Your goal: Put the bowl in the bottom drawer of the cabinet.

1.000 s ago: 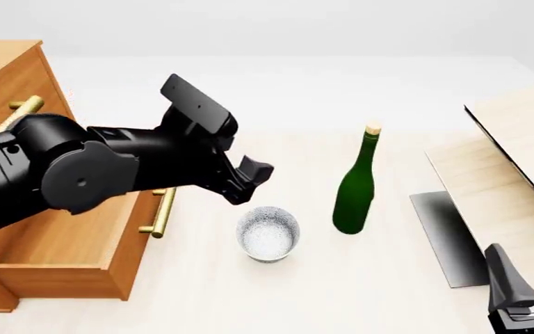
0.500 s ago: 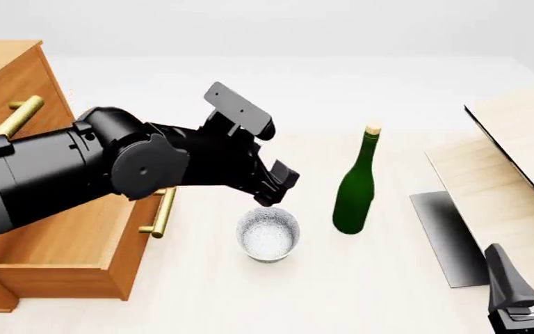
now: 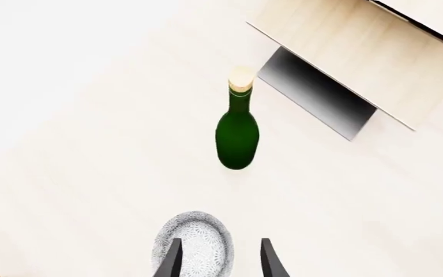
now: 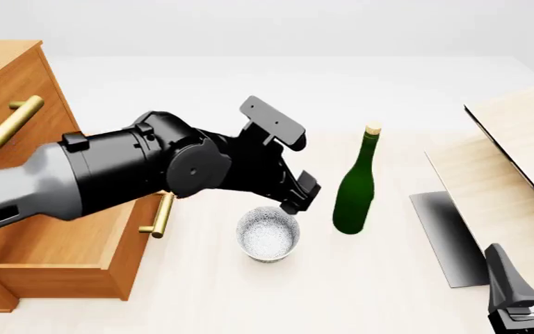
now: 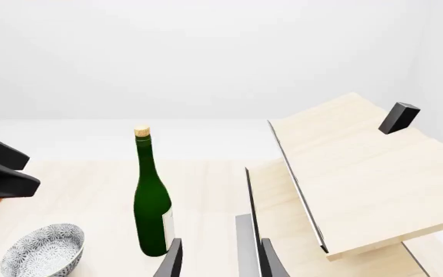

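With the bottom drawer open, the left gripper hovers, jaws parted, over the bowl (ungrasped); right gripper idles, jaws apart

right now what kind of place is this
Likely a simulated tabletop test scene, not a real room: plain white backdrop, a pale table holding a cabinet, a bowl and a green bottle, with the left end effector over the bowl.

A: Left arm, casing?
B: Matte black, rounded joint housings, a circular cap on one joint; a black sleeve section toward the base, with a partial white marking. A flat black rectangular block sits above the wrist.
A: Fingers?
B: Slim, black, tapering, pale inner faces.
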`<state>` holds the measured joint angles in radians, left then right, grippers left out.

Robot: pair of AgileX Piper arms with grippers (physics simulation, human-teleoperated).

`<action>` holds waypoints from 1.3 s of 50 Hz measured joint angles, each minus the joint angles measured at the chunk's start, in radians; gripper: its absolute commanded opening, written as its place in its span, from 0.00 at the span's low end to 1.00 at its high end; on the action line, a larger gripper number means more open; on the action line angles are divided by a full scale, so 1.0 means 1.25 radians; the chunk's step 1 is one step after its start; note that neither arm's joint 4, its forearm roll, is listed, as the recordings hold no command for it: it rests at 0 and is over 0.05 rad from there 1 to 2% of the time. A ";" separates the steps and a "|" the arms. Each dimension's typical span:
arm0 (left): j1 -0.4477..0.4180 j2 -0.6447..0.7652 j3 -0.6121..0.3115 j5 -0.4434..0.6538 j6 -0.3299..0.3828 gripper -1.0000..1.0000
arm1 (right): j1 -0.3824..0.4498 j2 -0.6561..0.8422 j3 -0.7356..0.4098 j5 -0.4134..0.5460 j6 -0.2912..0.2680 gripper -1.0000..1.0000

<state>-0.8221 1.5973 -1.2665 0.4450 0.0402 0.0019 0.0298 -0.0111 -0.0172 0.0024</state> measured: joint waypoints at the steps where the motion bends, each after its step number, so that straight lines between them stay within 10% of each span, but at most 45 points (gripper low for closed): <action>1: -0.002 0.004 -0.003 0.001 -0.001 1.00 | 0.000 0.000 0.000 0.000 0.000 1.00; 65: 0.007 0.170 -0.048 0.027 -0.022 1.00 | 0.000 0.000 0.000 0.000 0.000 1.00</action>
<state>-0.8131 1.8097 -1.3270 0.4786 0.0128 0.0019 0.0299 -0.0111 -0.0173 0.0024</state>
